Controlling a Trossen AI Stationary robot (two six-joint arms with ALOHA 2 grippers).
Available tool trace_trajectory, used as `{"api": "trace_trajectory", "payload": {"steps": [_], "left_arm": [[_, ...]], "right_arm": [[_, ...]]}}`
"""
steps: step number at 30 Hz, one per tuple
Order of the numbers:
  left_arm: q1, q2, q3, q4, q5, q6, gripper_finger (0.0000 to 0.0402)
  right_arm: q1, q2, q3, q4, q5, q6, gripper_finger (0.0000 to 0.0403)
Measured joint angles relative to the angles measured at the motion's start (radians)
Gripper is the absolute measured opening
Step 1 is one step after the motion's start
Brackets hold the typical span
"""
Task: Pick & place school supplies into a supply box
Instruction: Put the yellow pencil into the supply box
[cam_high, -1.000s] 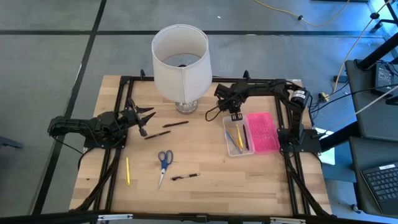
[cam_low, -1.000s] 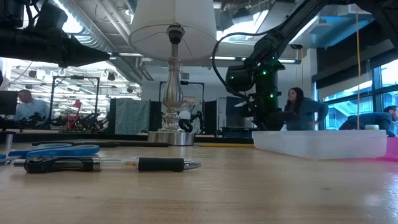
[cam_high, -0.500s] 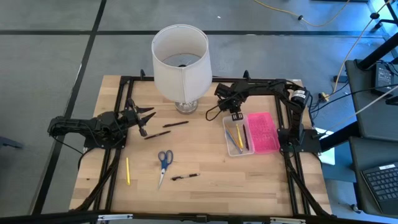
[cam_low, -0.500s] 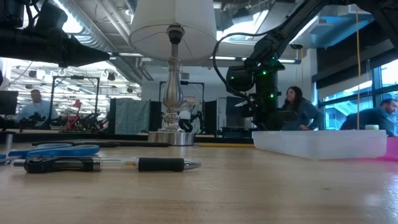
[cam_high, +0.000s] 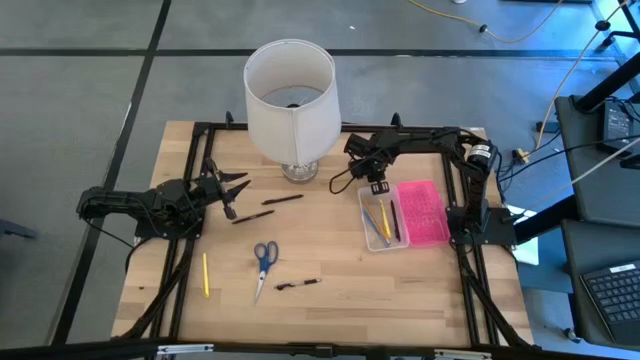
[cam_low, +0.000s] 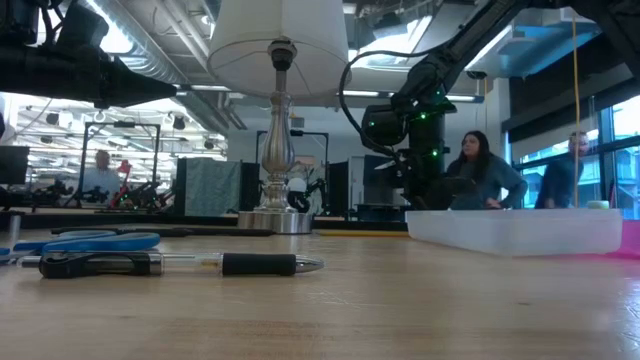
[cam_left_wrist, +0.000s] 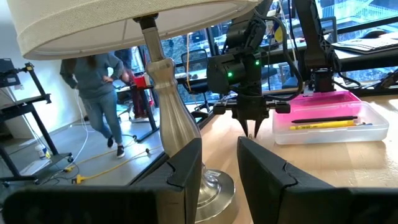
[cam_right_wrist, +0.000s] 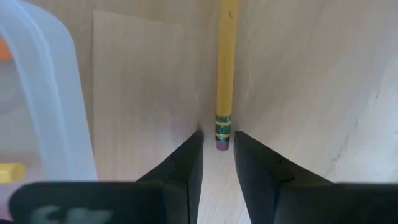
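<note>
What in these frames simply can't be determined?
- Right wrist view: the yellow pencil is cut off by the edge.
- Low view: the supply box contents are hidden behind its frosted wall.
- High view: the lamp stem is hidden under the lampshade.

1. A dark pen (cam_low: 180, 264) lay on the worktop (cam_low: 350, 310) at 9 o'clock.
2. Blue scissors (cam_low: 85, 241) lay just behind it.
3. A lamp (cam_low: 277, 120) stood at 11 o'clock.
4. The clear supply box (cam_low: 515, 231) sat at 3 o'clock.
</note>
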Motion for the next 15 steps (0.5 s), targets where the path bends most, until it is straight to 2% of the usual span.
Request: {"api": "trace_trajectory", "payload": {"steps": [4, 11, 15], "left_arm": [[0.000, 0.000, 0.000, 0.000, 0.000, 0.000, 0.0098], [0.000, 0.000, 0.000, 0.000, 0.000, 0.000, 0.0098], [0.000, 0.000, 0.000, 0.000, 0.000, 0.000, 0.0098]], "right_arm": [[-0.009, 0.000, 0.000, 0.001, -0.002, 0.004, 0.0089], [-0.027, -0.002, 0.000, 0.005, -0.059, 0.037, 0.0037], [-0.026, -0.002, 0.001, 0.022, -0.046, 0.037, 0.0016]]}}
